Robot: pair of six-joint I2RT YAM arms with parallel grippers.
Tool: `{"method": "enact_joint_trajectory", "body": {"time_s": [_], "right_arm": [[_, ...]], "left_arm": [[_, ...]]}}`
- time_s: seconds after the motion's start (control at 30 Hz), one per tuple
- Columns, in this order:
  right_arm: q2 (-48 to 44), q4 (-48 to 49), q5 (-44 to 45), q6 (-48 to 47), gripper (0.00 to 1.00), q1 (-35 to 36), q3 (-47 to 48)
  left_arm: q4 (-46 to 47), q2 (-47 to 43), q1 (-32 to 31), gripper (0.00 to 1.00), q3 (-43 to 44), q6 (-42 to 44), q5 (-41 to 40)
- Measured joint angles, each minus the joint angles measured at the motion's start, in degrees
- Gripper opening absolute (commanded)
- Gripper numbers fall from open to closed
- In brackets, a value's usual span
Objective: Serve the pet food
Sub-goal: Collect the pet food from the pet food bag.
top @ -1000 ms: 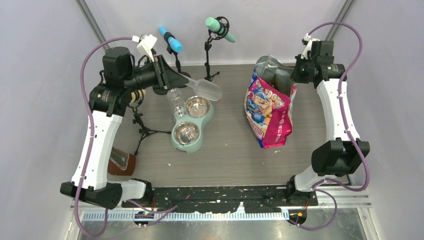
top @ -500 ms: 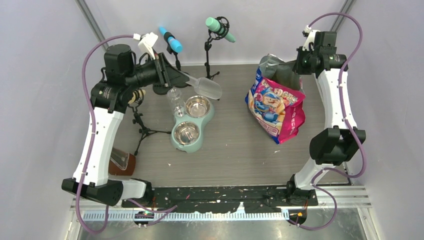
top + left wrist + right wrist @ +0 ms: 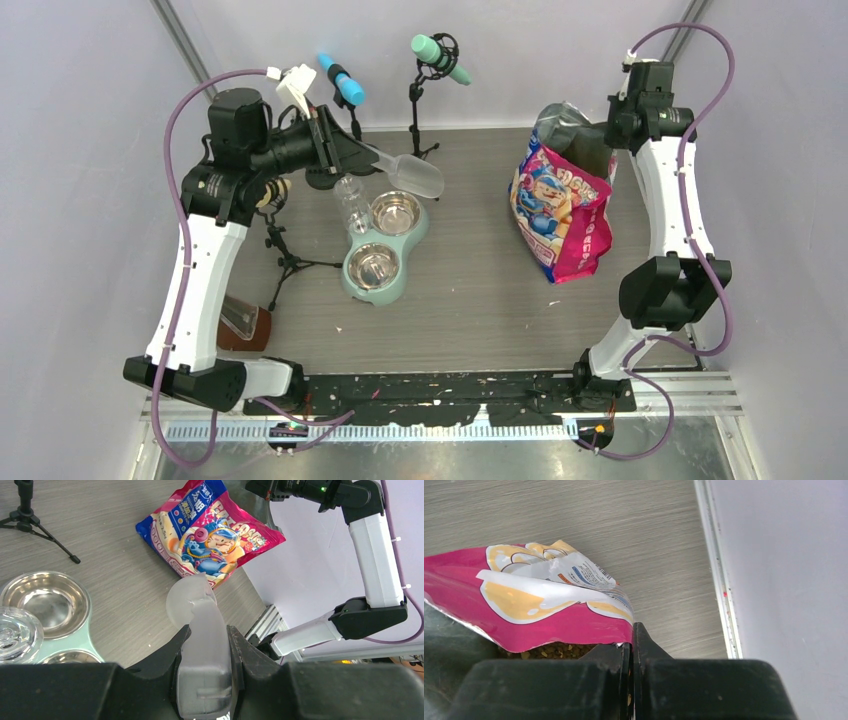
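Top external: high, looked down over whole table (image 3: 470, 300). Wrist views: low, close, oblique; all three shared the bag (image 3: 562, 215).

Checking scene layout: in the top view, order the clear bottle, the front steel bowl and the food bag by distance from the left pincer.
1. Clear bottle, right by the left pincer.
2. Front steel bowl, nearer the arm bases.
3. Food bag, far right.

Right hand (image 3: 631, 641) pinching pink bag (image 3: 549, 625) rim, kibble (image 3: 555, 651) inside, grey table (image 3: 574, 520)
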Motion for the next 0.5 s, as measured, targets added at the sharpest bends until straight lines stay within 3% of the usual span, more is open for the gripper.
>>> {"method": "enact_joint_trajectory", "body": {"time_s": [0.13,0.3,0.5], "right_arm": [[-0.15,0.22,1.62,-0.02,0.05,-0.26,-0.28],[-3.48,2.97,-4.33,-0.02,0.05,0.09,-4.48],[-5.66,2.8,-0.48,-0.11,0.05,8.39,-5.84]], "left_arm": [[0.0,0.0,0.0,0.0,0.0,-0.07,0.02],[0.04,0.0,-0.02,0.0,-0.02,-0.24,0.02],[0.07,0.0,-0.04,0.0,-0.09,-1.16,0.0]]}}
